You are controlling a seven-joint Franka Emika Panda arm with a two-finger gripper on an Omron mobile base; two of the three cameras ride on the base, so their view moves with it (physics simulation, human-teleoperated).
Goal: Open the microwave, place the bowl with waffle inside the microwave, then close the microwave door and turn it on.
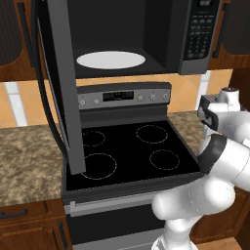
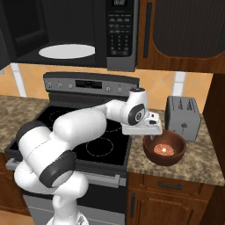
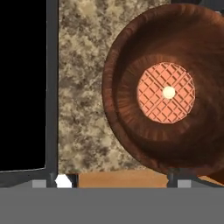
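The bowl with waffle (image 3: 175, 87), round, ridged dark wood, sits on speckled granite counter (image 3: 83, 87); your gripper (image 2: 151, 137) hovers open at its 9 o'clock rim.

The speckled granite counter (image 2: 193, 165) carries the bowl with waffle (image 2: 164, 148) beside a toaster (image 2: 183, 117).

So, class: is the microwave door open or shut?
Open: the microwave door is swung out leftward, baring the white turntable plate inside the microwave.

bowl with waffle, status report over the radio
Gripper open, above the near-left rim of the bowl with waffle. Bowl on the counter by the toaster. Microwave door open, nothing in the way.
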